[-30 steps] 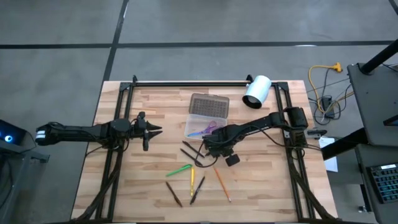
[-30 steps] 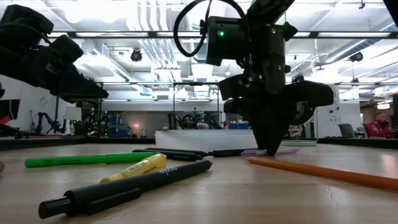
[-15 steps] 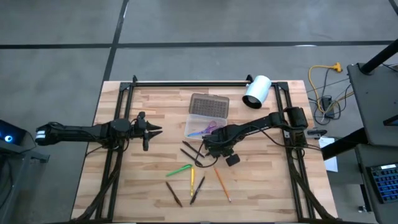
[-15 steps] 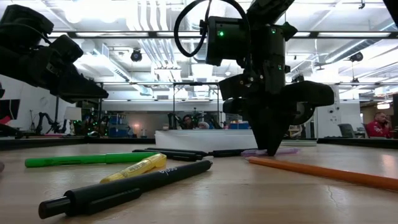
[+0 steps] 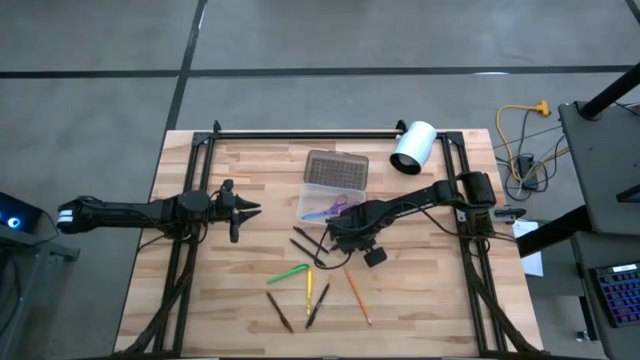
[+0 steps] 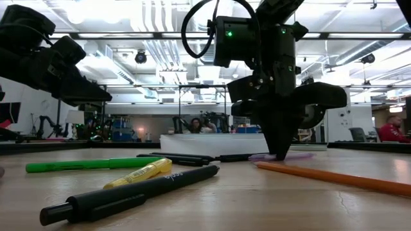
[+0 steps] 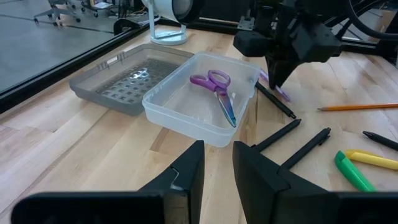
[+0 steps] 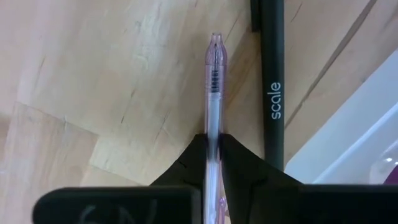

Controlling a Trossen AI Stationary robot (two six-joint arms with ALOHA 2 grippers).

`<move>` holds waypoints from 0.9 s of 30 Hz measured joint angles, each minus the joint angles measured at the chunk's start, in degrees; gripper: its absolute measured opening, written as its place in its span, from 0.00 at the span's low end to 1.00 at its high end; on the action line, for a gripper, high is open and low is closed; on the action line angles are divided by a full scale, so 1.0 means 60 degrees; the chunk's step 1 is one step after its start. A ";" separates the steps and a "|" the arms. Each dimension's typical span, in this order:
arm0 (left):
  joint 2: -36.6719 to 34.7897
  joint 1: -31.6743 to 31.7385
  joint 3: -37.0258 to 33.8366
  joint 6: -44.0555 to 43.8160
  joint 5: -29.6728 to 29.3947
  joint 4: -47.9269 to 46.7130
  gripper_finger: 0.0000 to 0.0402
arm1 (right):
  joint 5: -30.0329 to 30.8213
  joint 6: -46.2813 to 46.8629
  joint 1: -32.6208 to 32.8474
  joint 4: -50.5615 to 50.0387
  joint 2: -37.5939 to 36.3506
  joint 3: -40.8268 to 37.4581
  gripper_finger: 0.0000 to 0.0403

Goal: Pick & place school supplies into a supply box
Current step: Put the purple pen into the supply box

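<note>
My right gripper [image 5: 340,232] points down just in front of the open supply box [image 5: 322,205], shut on a thin translucent purple pen [image 8: 213,93] that lies on the table. Purple-handled scissors [image 7: 217,93] lie inside the box; its grey lid [image 5: 336,170] lies folded back on the far side. Other school supplies lie flat on the table nearer the front: a green marker [image 5: 288,273], a yellow one [image 5: 309,290], an orange pencil [image 5: 357,295] and dark pens [image 5: 305,243]. My left gripper [image 7: 217,168] waits at the table's left, open with a narrow gap and holding nothing. My right gripper pinches the purple pen's shaft [image 8: 213,127] between its two fingers. The fingers come from above, pointing down, and lie across the pen. One end of the pen [image 8: 214,46] sticks out past the fingers. The pen lies flat on the table [image 6: 295,155].
A black pen marked "scale" [image 8: 273,81] lies right beside the purple pen, between it and the box wall. A white cylinder [image 5: 413,147] stands at the far right. Black frame rails [image 5: 190,250] run along both sides of the table.
</note>
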 joint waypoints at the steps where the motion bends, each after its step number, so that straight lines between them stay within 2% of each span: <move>1: 0.0000 -0.0001 -0.0001 0.0002 0.0002 0.0001 0.17 | 0.0000 0.0002 -0.0004 -0.0018 -0.0007 0.0000 0.05; 17: 0.0000 -0.0002 0.0000 0.0000 -0.0001 0.0001 0.17 | 0.0435 0.0554 0.0232 -0.0659 -0.0052 0.0671 0.05; 27: 0.0000 -0.0002 0.0000 0.0000 -0.0001 -0.0003 0.17 | 0.1399 0.0528 0.0636 -0.0756 -0.0063 0.1126 0.05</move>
